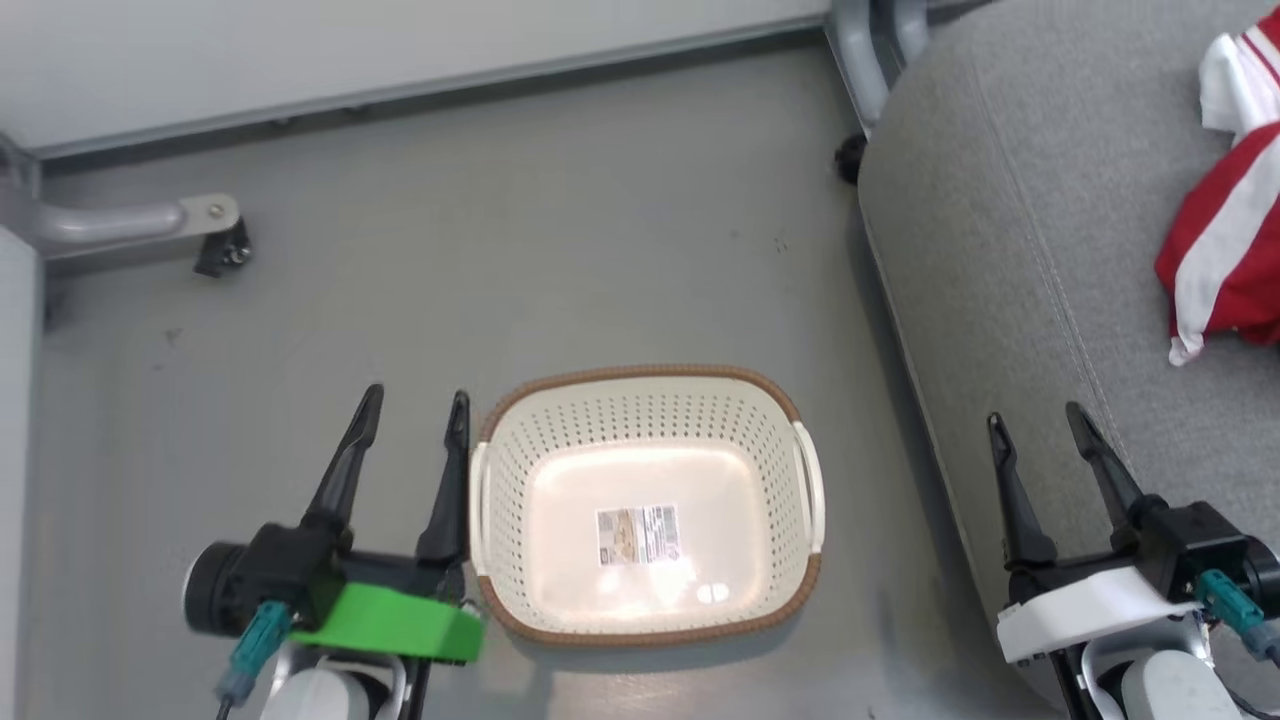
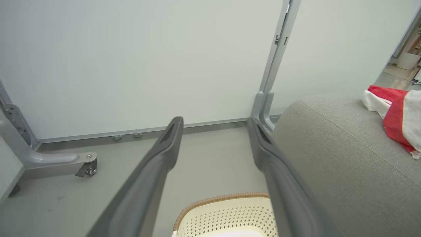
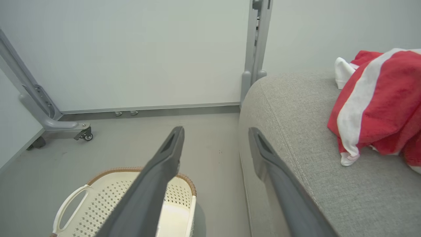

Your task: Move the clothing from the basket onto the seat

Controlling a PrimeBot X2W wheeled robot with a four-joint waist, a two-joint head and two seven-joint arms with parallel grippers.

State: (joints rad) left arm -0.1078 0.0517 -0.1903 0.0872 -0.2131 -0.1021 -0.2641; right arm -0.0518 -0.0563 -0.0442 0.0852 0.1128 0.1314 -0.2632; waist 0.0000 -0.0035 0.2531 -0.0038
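The clothing [image 1: 1225,240] lies heaped on the seat [image 1: 1000,250], ahead of the right gripper [image 1: 1034,415] and out to its far side, long axis roughly along the fingers, well apart from the tips. The basket [image 1: 640,415] sits bare between the arms, just beside the left gripper [image 1: 416,394]. Both grippers are spread wide, holding nothing; the right is nearer the garments, and I'd say they're still left to lift.

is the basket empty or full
Empty: the basket shows its bare bottom and label; the clothing lies on the seat.
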